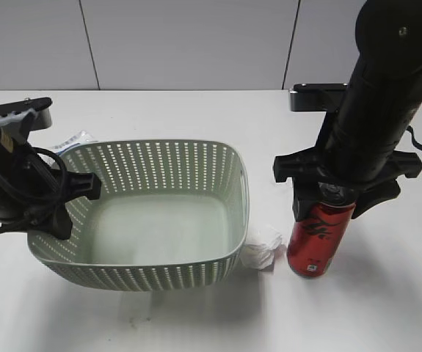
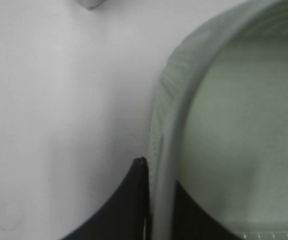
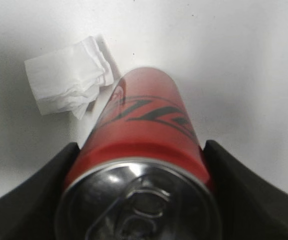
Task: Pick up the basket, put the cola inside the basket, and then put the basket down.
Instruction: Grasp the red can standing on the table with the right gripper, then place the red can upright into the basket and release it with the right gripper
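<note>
One basket (image 1: 159, 220), left tool (image 2: 151, 210) clamped on its rim; one cola (image 1: 319, 238), right tool (image 3: 138, 165) clamping it; one tissue (image 1: 263, 246) between them on the worktop (image 1: 196, 110).

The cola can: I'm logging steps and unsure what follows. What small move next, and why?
Probably lift the cola can straight up. The right gripper has fingers on both sides of it, it looks still on the table, and the left gripper already grips the empty basket rim.

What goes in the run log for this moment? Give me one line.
left tool: shut on basket wall, basket tilted | right tool: shut on cola can, upright outside basket | crumpled tissue between them
</note>
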`<move>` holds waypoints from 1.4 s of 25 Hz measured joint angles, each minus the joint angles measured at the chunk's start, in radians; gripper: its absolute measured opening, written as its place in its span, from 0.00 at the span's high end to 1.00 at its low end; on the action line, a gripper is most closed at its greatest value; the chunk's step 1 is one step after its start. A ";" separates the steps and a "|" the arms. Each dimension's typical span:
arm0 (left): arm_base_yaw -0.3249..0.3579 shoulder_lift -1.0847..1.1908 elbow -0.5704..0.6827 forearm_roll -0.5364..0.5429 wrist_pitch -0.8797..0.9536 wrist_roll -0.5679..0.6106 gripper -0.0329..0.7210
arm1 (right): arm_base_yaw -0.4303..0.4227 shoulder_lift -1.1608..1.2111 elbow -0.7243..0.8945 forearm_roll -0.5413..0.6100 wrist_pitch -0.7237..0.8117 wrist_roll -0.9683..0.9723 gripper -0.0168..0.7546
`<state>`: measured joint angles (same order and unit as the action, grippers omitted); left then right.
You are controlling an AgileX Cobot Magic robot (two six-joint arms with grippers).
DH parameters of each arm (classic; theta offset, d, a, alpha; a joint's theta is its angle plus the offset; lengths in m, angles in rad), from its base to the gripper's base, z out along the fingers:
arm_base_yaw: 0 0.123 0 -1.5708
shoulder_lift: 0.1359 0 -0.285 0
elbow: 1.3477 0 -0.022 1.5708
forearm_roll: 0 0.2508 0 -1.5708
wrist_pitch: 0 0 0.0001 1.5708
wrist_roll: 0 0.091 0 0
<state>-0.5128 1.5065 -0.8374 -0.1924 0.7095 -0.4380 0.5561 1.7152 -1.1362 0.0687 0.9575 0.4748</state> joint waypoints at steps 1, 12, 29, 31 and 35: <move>0.000 0.000 0.000 0.000 0.000 0.000 0.95 | 0.000 0.000 0.000 -0.002 0.000 0.000 0.30; 0.000 0.000 0.000 0.000 -0.016 0.000 0.95 | 0.000 -0.065 -0.085 -0.098 0.148 -0.074 0.30; -0.010 0.189 -0.223 -0.004 0.037 0.000 0.95 | 0.000 -0.189 -0.489 -0.042 0.270 -0.307 0.30; -0.016 0.220 -0.261 -0.011 0.046 0.000 0.95 | 0.003 -0.191 -0.507 0.003 0.272 -0.328 0.30; -0.017 0.258 -0.308 -0.017 0.061 0.000 0.95 | 0.056 -0.186 -0.526 0.025 0.275 -0.348 0.30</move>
<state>-0.5300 1.7646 -1.1451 -0.2097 0.7700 -0.4380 0.6119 1.5290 -1.6620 0.0935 1.2325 0.1264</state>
